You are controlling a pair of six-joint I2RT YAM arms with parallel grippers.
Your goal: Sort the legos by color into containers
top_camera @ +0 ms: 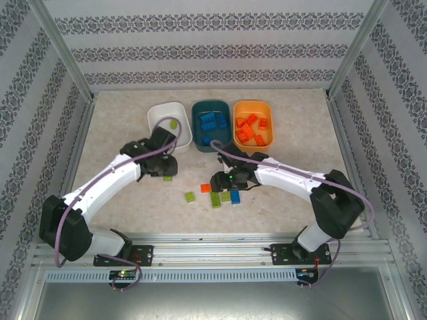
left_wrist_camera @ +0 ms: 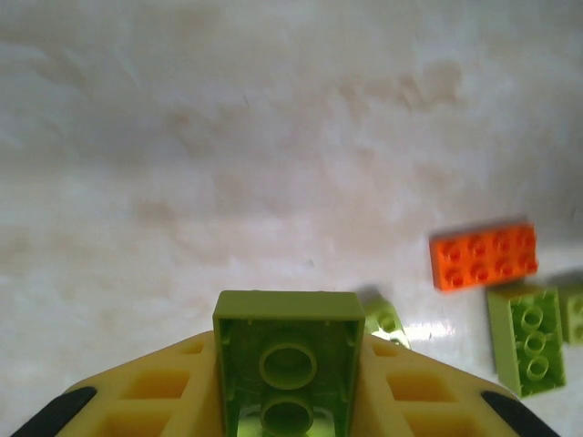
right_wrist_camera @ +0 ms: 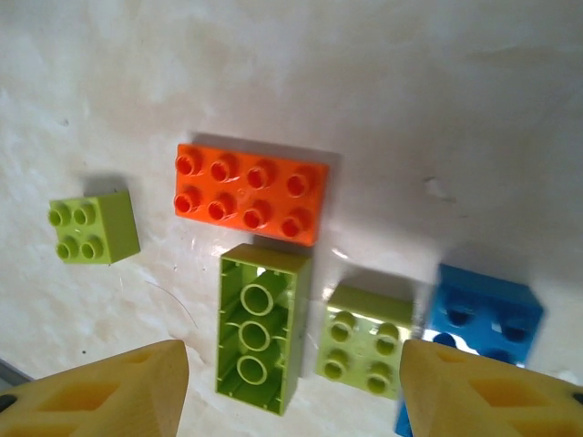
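Marbled beige tabletop (top_camera: 117, 127) w/ patterned walls (top_camera: 200, 50)

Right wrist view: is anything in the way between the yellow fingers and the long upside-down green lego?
Yes, partly. A small square lime green lego lies beside the long upside-down lime green lego, between it and one yellow finger of the open right gripper. The other side looks bare.

Upper centre: white bowl (top_camera: 160, 108), dark teal bowl (top_camera: 195, 123), orange bowl (top_camera: 252, 103). Loose: lime brick (left_wrist_camera: 287, 364), orange brick (right_wrist_camera: 250, 193), blue brick (right_wrist_camera: 483, 319). Yellow finger pads (right_wrist_camera: 109, 391). Beige marbled table (top_camera: 120, 133); grey ornamental stripes on walls (top_camera: 200, 40).
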